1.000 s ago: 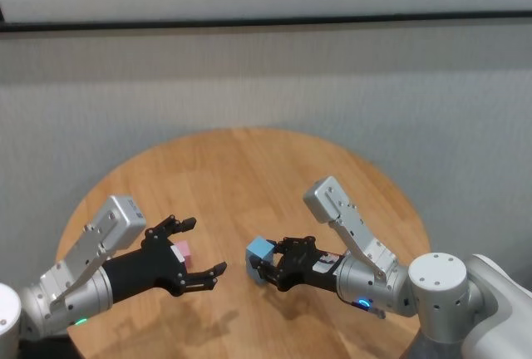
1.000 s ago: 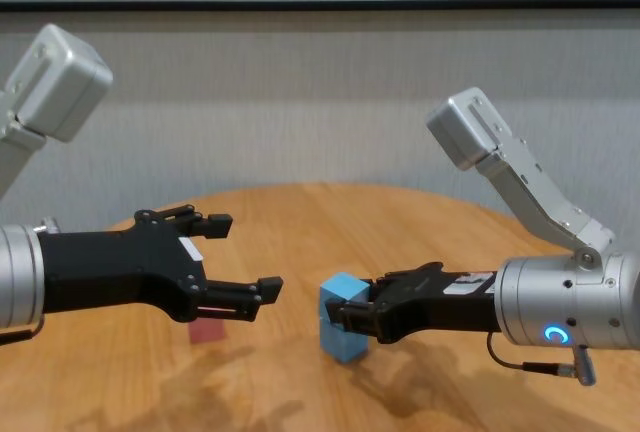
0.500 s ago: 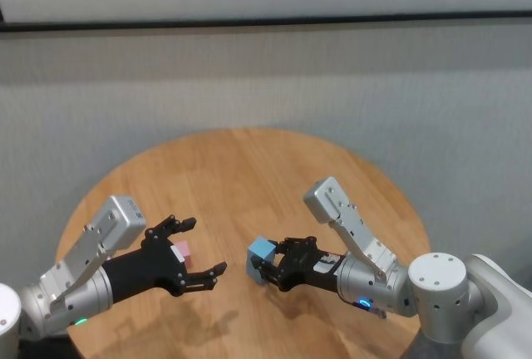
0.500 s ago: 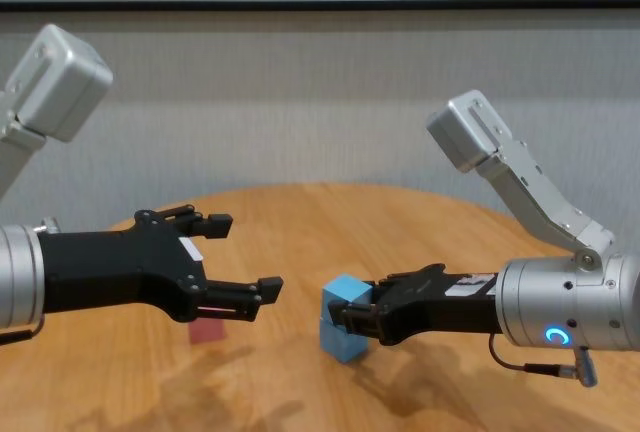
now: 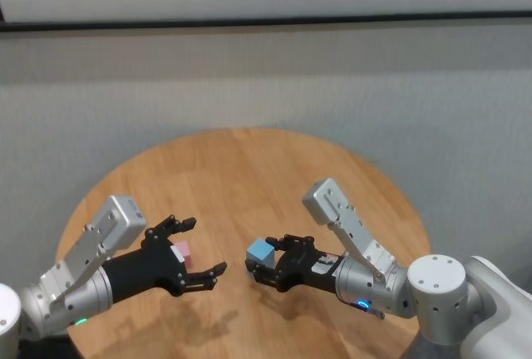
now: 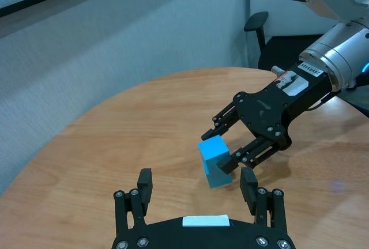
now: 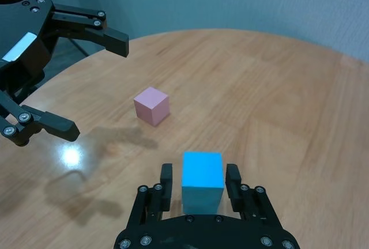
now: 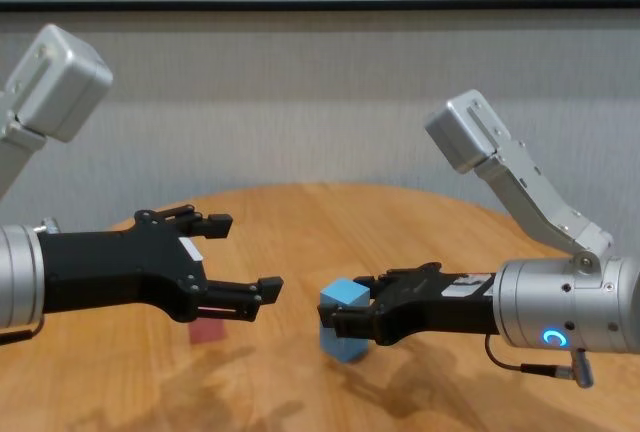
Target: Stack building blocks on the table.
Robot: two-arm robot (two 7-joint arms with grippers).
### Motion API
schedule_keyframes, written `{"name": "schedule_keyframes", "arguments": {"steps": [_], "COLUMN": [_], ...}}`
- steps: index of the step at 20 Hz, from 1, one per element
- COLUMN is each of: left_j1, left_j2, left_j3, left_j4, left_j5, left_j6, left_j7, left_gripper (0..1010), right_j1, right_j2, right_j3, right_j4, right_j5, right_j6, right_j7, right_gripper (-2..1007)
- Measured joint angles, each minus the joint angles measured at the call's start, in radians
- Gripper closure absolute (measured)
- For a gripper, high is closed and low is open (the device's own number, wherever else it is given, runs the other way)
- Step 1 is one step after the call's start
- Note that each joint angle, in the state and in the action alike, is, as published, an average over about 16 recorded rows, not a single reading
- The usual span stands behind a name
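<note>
- Right gripper: jaws slightly parted, flanking the top blue block; contact unclear.
- That block sits stacked on a second blue block.
- Left gripper: jaws wide open, hovering above the pink block, at 9 o'clock of the stack.
- Both arms reach low over the table.

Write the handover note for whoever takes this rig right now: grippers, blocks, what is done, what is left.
Right gripper: jaws parted either side of the top blue block, gaps visible, so released.
Left gripper: open, empty, held above the pink block.
Blocks: the two blue blocks stand stacked mid-table; pink sits alone on the wood, apart from them.
Done: blue on blue.
Left: probably back the right gripper away without nudging, then put pink on top.
</note>
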Motion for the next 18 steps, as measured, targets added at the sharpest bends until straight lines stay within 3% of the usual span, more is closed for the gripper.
{"name": "schedule_keyframes", "arguments": {"steps": [7, 12, 18], "left_j1": [0.000, 0.000, 0.000], "left_j2": [0.000, 0.000, 0.000], "left_j3": [0.000, 0.000, 0.000], "left_j4": [0.000, 0.000, 0.000], "left_j5": [0.000, 0.000, 0.000], "left_j6": [0.000, 0.000, 0.000], "left_j7": [0.000, 0.000, 0.000], "left_gripper": [10, 10, 10], "right_j1": [-0.005, -0.017, -0.040], "right_j2": [0.009, 0.024, 0.050], "right_j3": [0.023, 0.059, 0.109], "right_j4": [-0.027, -0.066, -0.109], "right_j5": [0.003, 0.017, 0.038], "right_j6": [-0.024, -0.040, -0.054], "right_j7": [-0.018, -0.040, -0.072], "right_gripper": [216, 86, 8]}}
